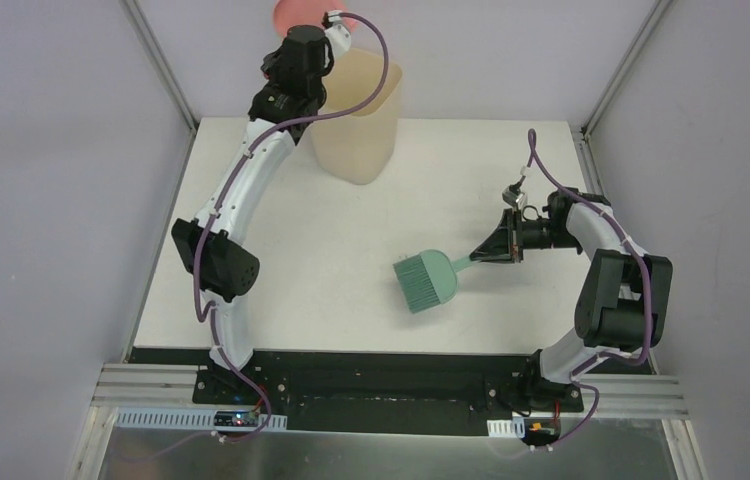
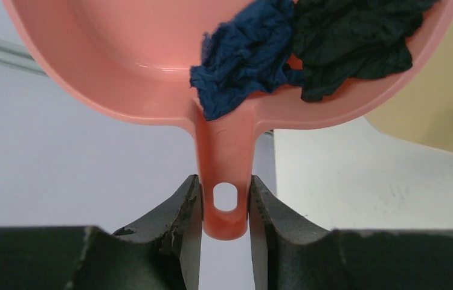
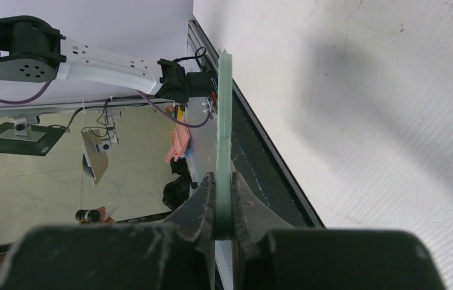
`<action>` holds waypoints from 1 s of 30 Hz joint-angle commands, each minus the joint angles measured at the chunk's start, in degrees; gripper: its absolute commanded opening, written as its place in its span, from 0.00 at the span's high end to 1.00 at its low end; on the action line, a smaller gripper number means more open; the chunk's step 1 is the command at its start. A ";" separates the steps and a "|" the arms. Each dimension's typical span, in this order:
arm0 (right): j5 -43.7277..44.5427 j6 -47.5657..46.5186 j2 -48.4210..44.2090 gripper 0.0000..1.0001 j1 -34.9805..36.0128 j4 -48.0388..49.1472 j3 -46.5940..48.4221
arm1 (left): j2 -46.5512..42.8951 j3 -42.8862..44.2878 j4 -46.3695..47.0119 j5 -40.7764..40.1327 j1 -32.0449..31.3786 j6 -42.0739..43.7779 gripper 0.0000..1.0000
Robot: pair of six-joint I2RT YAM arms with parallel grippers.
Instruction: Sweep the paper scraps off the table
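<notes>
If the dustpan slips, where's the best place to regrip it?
Grip the dustpan by its narrow handle, coming from the handle's end, where the left gripper clamps it now; the wide pan is too broad and holds paper scraps.

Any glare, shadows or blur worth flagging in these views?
Top external: even light, sharp throughout. Left wrist: dustpan and paper scraps crisp, no harsh glare. Right wrist: broad soft shadow across the table; right end effector dark, little detail.

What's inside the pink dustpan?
A dark blue paper wad and a blackish paper wad, touching. The dustpan floor beneath them is covered, and its far end is out of frame.
</notes>
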 commanded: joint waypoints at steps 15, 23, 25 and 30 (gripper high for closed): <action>-1.99 -5.11 -1.16 1.00 0.02 -3.66 3.28 | 1.39 -20.87 45.68 -2.41 0.15 44.72 0.85; -1.74 -5.46 -1.49 1.00 0.02 -3.92 3.33 | -0.17 -28.57 59.43 -0.40 -0.22 55.82 0.83; -1.73 -5.46 -1.60 1.00 0.02 -3.91 3.36 | -0.65 -31.01 63.74 1.10 -0.55 59.07 0.82; -1.73 -5.46 -1.85 1.00 0.02 -3.87 3.37 | -0.91 -30.52 61.51 0.86 -0.56 57.49 0.84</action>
